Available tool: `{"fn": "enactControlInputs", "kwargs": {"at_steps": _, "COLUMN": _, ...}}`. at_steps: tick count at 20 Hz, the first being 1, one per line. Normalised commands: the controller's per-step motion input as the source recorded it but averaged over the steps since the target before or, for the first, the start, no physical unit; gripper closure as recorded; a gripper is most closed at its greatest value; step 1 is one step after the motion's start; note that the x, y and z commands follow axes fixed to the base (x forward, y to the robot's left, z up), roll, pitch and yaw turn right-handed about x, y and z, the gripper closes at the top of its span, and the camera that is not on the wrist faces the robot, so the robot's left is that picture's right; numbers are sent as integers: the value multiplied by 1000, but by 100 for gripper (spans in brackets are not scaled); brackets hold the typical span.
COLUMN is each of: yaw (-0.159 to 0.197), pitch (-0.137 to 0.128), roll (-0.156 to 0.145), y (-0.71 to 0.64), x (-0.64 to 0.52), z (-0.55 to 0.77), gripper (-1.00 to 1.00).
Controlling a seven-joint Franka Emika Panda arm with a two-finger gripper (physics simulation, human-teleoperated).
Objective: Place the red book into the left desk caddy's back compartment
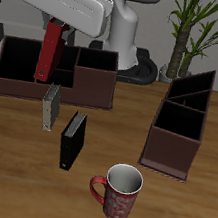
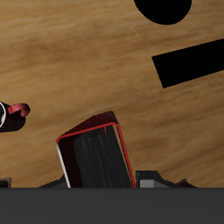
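Red book (image 2: 96, 157) hangs close under the cam, held by the gripper (image 2: 101, 182), whose grey fingers (image 2: 156, 180) show at either side of the book's near end; red cover edge frames a dark, streaked face w/ a pale strip along one side. Beneath it is wood-grain table (image 2: 79, 61), bare in the middle, w/ two flat black shapes on it: a rounded one (image 2: 163, 9) cut off by the frame edge and a long slanted bar (image 2: 188, 63). Mug (image 2: 9, 115) sits at the frame edge, only partly in view, red handle and a bit of white rim showing, well apart from the book.
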Motion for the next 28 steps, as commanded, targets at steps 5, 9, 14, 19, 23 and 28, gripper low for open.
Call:
{"fn": "enactControlInputs", "kwargs": {"at_steps": 5, "yaw": -1, "pitch": -3, "roll": 2, "y": 190, "x": -288, "z": 229, "gripper": 100}}
{"fn": "enactControlInputs", "kwargs": {"at_steps": 9, "yaw": 9, "pitch": -2, "roll": 12, "y": 177, "x": -195, "z": 139, "gripper": 100}}
{"fn": "enactControlInputs", "kwargs": {"at_steps": 14, "yaw": -27, "pitch": 25, "roll": 8, "y": 235, "x": -307, "z": 78, "gripper": 100}}
{"fn": "enactControlInputs", "kwargs": {"at_steps": 19, "yaw": 45, "pitch": -26, "roll": 9, "y": 315, "x": -301, "z": -10, "gripper": 100}}
{"fn": "enactControlInputs", "kwargs": {"at_steps": 23, "yaw": 3, "pitch": -21, "roll": 40, "y": 225, "x": -228, "z": -42, "gripper": 100}}
{"fn": "enactControlInputs", "kwargs": {"at_steps": 28, "yaw": 14, "pitch": -47, "roll": 28, "y": 269, "x": -409, "z": -65, "gripper": 100}}
